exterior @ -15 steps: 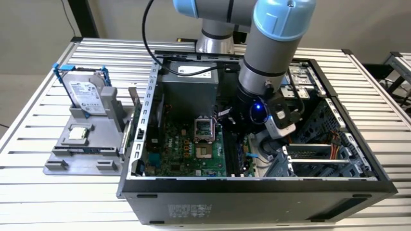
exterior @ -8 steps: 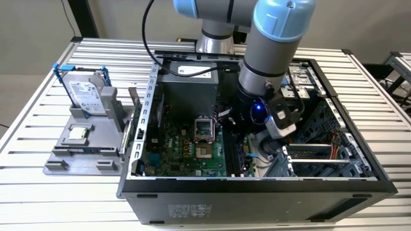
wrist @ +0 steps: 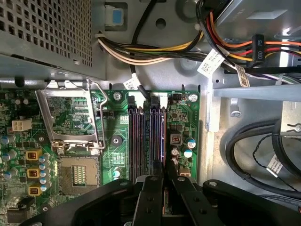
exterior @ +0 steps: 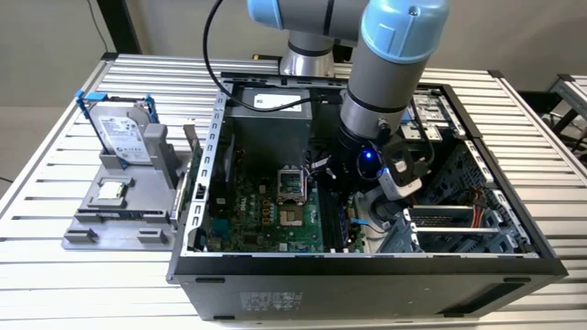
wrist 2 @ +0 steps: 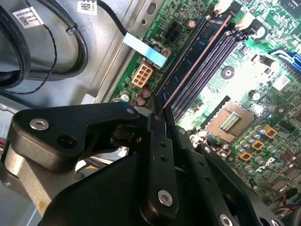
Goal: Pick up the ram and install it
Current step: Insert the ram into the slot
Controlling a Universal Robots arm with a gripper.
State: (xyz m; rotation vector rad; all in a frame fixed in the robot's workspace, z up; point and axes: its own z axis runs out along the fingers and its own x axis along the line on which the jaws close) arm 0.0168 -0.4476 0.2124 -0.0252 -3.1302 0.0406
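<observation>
Inside, jaws apparently gripping ram [wrist 2: 195, 63], edge-on above motherboard slots [wrist: 146, 136]

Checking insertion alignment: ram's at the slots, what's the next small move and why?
Probably a short, straight push down. The fingers look shut on the ram, which runs edge-on along a memory slot toward the white latches; whether it's seated I cannot tell.

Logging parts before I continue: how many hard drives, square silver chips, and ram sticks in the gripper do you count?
Hard drive: 1
Square silver chip: 1
Ram, held in the gripper: 1
Total: 3
</observation>
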